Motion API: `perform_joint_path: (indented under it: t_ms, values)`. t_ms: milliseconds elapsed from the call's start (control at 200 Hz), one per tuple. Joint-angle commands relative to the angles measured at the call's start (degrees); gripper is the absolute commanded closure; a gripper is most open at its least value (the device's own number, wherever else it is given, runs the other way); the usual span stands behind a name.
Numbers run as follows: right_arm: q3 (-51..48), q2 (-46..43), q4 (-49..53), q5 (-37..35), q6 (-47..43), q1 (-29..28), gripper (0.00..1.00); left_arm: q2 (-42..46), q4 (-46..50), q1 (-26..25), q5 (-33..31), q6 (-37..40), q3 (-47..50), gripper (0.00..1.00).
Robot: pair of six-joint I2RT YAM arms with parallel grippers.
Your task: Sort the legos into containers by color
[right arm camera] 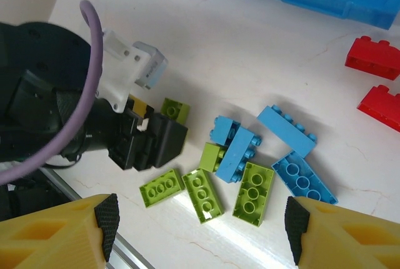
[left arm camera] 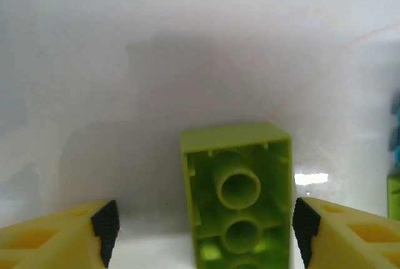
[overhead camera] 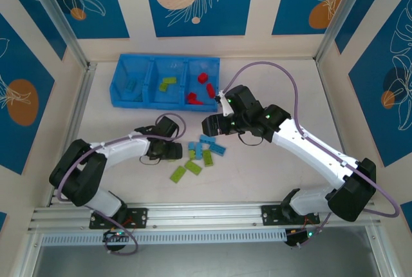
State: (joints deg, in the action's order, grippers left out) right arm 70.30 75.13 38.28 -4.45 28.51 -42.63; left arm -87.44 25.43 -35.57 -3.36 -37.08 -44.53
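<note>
The left gripper [left arm camera: 206, 234] is low over the table [left arm camera: 187, 62] with its fingers [left arm camera: 106, 231] spread apart. A lime green brick [left arm camera: 237, 194] lies hollow side up between them. The brick sits off centre. There is bare table between it and the finger on the left of the wrist view, and its other side is close against the opposite pad. From this near, it is hard to say whether the two actually touch. Nothing is clamped.

The right gripper [right arm camera: 201, 222] hangs over the loose pile with its fingers wide open and nothing held. Below and between those fingers lie several green bricks [right arm camera: 253, 184], flat on the table. Just beyond them is a cluster of blue bricks [right arm camera: 286, 130], one resting across another. Past the finger on the right of that wrist view, two red bricks [right arm camera: 374, 56] lie on the table near the front wall of the blue tray [overhead camera: 148, 104].

Seen from above, the tray's three compartments hold sorted bricks [overhead camera: 168, 84]: blue in the left one, green in the middle and red in the right. The tray is well beyond both sets of fingers.
</note>
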Motion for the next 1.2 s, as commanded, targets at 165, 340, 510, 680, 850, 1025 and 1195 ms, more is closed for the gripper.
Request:
perform_joint_path:
  t_ms: [165, 340, 510, 680, 850, 1025, 1195]
  values:
    - [1.26, 0.11, 2.23, 3.80, -1.04, -0.61, 0.27, 0.09, 1.71, -0.51, 1.86, 0.44, -1.57, 0.66]
    - [-0.22, -1.34, 0.04, 3.73, 0.74, -1.25, 0.27, 8.24, 6.62, 0.21, -3.81, 3.56, -6.36, 0.77]
    - [-2.67, -4.51, -4.33, 2.30, 2.85, -0.88, 0.27, 7.05, 6.94, 5.79, -9.97, 9.38, -18.87, 0.77]
    - [-2.69, -4.47, -3.92, 3.56, 3.87, -0.94, 0.27, -7.87, 1.77, 11.73, -10.69, 11.79, -33.84, 0.78]
    - [-4.64, -6.38, -3.39, 3.03, 4.84, -1.57, 0.27, -25.14, 6.22, 15.92, -10.10, 11.21, -53.27, 0.71]
    - [-7.09, -9.32, -2.09, -0.10, 6.65, -1.67, 0.27, -33.95, 12.01, 18.23, -8.14, 11.16, -67.50, 0.49]
    - [-10.22, -10.96, -2.42, -4.09, 8.68, -1.58, 0.26, -27.15, 12.47, 17.66, -3.24, 11.25, -66.48, 0.41]
